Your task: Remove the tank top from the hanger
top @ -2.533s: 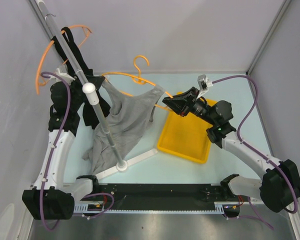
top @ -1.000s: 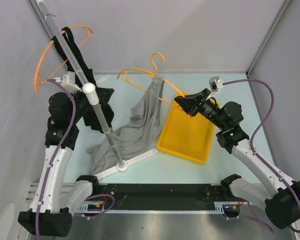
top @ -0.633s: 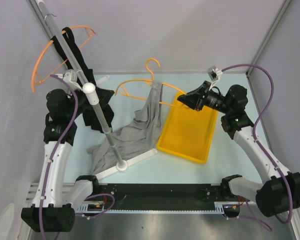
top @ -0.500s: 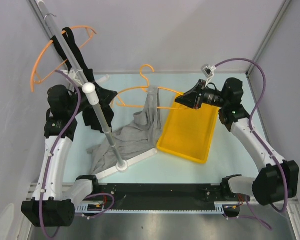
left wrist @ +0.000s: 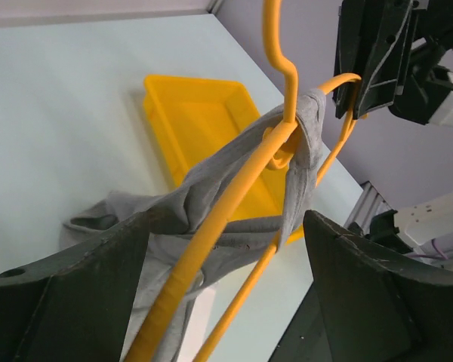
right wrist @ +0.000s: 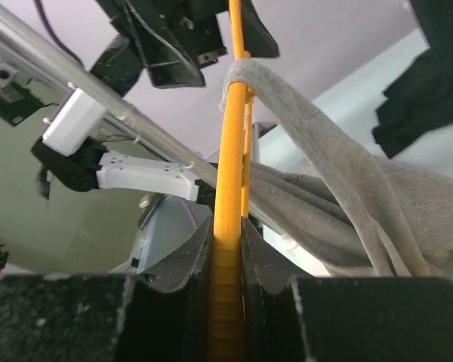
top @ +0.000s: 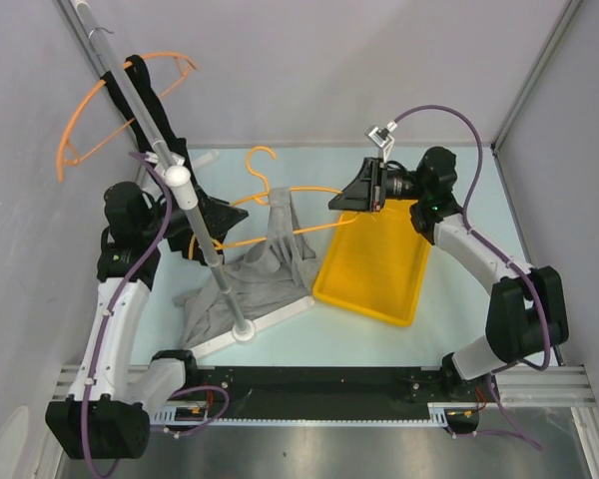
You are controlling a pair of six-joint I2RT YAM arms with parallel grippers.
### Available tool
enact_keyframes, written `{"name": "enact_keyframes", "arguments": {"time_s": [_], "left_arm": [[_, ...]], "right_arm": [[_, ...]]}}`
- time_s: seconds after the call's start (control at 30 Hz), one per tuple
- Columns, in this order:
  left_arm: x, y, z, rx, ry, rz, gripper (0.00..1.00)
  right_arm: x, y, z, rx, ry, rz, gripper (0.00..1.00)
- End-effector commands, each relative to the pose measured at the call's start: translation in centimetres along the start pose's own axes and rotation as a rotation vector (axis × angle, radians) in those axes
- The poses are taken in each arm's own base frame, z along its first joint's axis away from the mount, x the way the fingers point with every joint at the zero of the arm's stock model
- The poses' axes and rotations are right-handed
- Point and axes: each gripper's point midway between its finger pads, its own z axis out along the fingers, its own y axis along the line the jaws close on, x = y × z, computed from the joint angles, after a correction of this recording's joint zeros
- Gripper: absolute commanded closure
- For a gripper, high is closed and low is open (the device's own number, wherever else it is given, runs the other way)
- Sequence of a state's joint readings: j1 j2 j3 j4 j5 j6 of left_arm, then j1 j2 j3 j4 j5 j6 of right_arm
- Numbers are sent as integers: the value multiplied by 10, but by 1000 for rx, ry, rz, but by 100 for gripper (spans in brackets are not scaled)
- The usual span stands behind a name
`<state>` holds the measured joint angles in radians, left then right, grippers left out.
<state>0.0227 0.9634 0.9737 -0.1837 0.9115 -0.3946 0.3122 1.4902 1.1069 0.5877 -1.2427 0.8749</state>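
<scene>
Room: smooth matt lilac-grey wall panels (top: 379,70) on three sides, metal strips at the corners
Surface: flat pale mint tabletop (top: 369,344) with a slight sheen
Rack: slim silver tube clothes stand (top: 215,261) with a white ball joint and white foot, leaning across the left side
Container: shallow rectangular glossy yellow plastic tray (top: 374,269), right of centre on the tabletop
Garment: soft grey jersey tank top (top: 260,279), one strap raised, body slumped in folds round the stand's foot, just beside the tray
Support: slim orange hanger (right wrist: 229,151) of round rod, aloft and tilted, the strap looped at its neck
Spare: black fabric garment (top: 158,110) hung high on the stand
Right arm: black right gripper (top: 335,203) clamped on the hanger's end
Left arm: black left gripper (left wrist: 223,226), fingers wide apart either side of hanger
</scene>
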Motion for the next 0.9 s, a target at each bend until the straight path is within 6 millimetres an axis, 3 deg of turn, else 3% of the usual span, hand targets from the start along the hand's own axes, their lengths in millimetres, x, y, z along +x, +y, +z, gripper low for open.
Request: {"name": "enact_keyframes", "arguments": {"time_s": [0.0, 0.13, 0.17, 0.23, 0.3, 0.37, 0.43, 0.47, 0.5, 0.53, 0.57, 0.6, 0.63, 0.77, 0.83, 0.87], "left_arm": [[2, -20, -8, 84, -9, 49, 15], [10, -21, -12, 72, -3, 33, 34], [12, -21, -12, 69, -3, 26, 45], [11, -19, -14, 46, -10, 14, 58], [8, -20, -15, 20, -20, 13, 82], [5, -22, -19, 1, -27, 13, 98], [1, -15, -22, -66, -50, 13, 100], [-2, -18, -27, -86, -69, 29, 100], [-4, -15, -29, -115, -83, 32, 100], [-6, -9, -32, -163, -103, 39, 100], [-9, -10, -35, -181, -120, 49, 100], [-11, -12, -39, -195, -136, 62, 100], [-16, -8, -42, -231, -157, 70, 100], [-20, -5, -50, -292, -183, 75, 100], [-20, -5, -55, -317, -195, 73, 100], [-19, -4, -55, -322, -194, 68, 100]], "right_arm": [[-16, 31, 12, -126, 17, -74, 100], [-18, 29, 15, -163, 13, -45, 100], [-20, 26, 16, -170, 14, -37, 100], [-20, 24, 18, -179, 15, -21, 100], [-23, 22, 20, -182, 2, -19, 100], [-25, 16, 20, -164, -14, 12, 87], [-31, 9, 23, -131, -51, -2, 84], [-33, -7, 26, -61, -71, 92, 79], [-39, -20, 28, -4, -89, -25, 76], [-25, -35, 29, 112, -47, 112, 73], [-32, -56, 29, 246, -90, 101, 60], [-43, -58, 29, 309, -90, 0, 54], [-36, -65, 29, 361, -77, 40, 50], [-44, -89, 17, 575, -142, 43, 29], [-55, -95, 0, 726, -196, -15, 24], [-55, -92, 2, 769, -201, -41, 23]]}}
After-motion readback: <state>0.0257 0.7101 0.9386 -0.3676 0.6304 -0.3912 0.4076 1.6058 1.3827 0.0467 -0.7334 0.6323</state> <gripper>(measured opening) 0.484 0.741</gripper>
